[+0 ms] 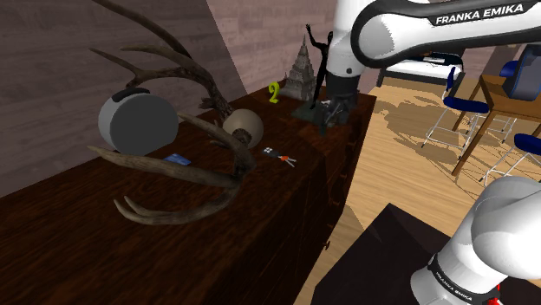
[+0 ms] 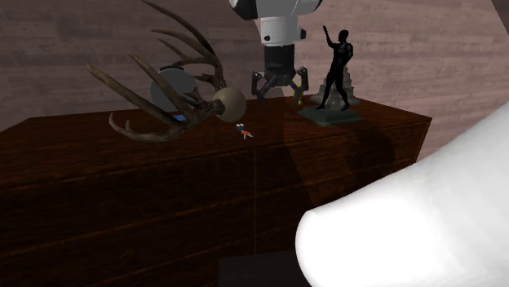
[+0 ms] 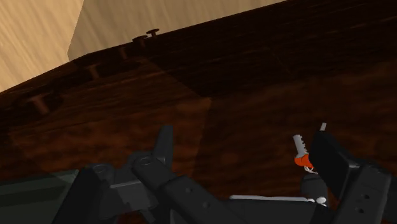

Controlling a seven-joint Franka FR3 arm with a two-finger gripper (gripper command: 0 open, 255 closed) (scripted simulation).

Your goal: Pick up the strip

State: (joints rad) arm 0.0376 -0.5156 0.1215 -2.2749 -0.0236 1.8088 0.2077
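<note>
One brown antler rack on a beige skull (image 1: 242,126), one grey round disc (image 1: 137,121), one black human figurine (image 1: 319,56). One grey tiered tower (image 1: 301,74), one yellow numeral (image 1: 274,93), one blue card (image 1: 179,158), one orange-tipped strip (image 1: 284,158).

Dark wood dresser (image 1: 130,260): antlers (image 2: 155,130), statuette (image 2: 334,64), strip (image 1: 280,156).

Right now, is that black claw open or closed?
Open: in the wrist view the gripper has its two fingers standing wide apart above the dark wooden top, clasping nothing.
</note>
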